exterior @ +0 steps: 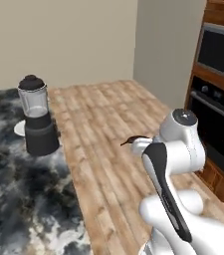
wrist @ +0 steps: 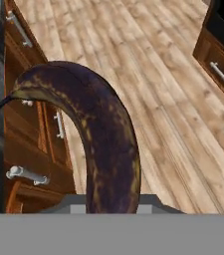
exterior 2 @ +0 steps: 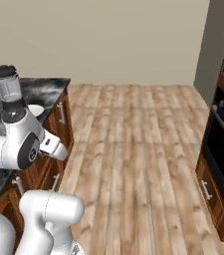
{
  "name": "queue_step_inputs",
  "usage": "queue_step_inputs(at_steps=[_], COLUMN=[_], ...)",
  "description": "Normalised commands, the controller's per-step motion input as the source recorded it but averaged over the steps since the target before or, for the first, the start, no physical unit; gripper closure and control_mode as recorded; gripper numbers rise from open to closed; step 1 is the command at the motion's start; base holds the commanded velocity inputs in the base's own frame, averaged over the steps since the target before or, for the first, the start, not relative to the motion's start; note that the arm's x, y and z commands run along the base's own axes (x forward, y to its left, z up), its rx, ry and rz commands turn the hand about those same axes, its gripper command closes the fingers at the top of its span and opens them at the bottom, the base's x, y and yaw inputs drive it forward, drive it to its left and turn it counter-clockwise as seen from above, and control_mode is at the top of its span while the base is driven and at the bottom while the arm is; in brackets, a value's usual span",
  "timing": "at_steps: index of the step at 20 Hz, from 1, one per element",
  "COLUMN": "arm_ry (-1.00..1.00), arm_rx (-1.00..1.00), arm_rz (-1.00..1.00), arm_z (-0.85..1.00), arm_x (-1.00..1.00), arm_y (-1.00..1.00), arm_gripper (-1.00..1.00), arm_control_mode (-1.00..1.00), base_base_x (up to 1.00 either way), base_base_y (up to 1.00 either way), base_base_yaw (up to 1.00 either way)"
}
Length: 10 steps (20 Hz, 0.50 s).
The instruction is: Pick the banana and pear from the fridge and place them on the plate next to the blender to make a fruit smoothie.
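A very dark, curved banana [wrist: 101, 134] rises from the bottom of the hand view, with its stem pointing left. It covers my fingertips, and the gripper looks shut on it. In the left base view the banana's tip [exterior: 129, 141] pokes out left of my gripper [exterior: 140, 145], held over the wooden floor. The blender [exterior: 36, 119], with a black base and lid, stands on the marble counter [exterior: 14, 199]. The white plate [exterior: 19, 129] lies just behind it to the left. The blender [exterior 2: 8, 87] and plate [exterior 2: 36, 109] also appear behind my arm. The pear and fridge are out of view.
Brown cabinet drawers with steel handles [wrist: 26, 174] run under the counter, close to the left of the banana. A built-in black oven stack [exterior: 218, 104] in wooden housing stands on the right. Open wooden floor [exterior 2: 133, 149] lies between them.
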Motion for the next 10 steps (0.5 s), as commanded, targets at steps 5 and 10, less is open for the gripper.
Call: queue_step_inputs(at_steps=[5,10], arm_ry=[0.00,0.00], arm_rx=[0.00,0.00], arm_rz=[0.00,0.00], arm_z=[0.00,0.00], arm_x=[0.00,0.00], arm_y=[0.00,0.00], arm_gripper=[1.00,1.00], arm_control_mode=[1.00,1.00], base_base_x=[1.00,1.00], base_base_y=[-0.60,-0.61], base_base_yaw=[0.54,0.54])
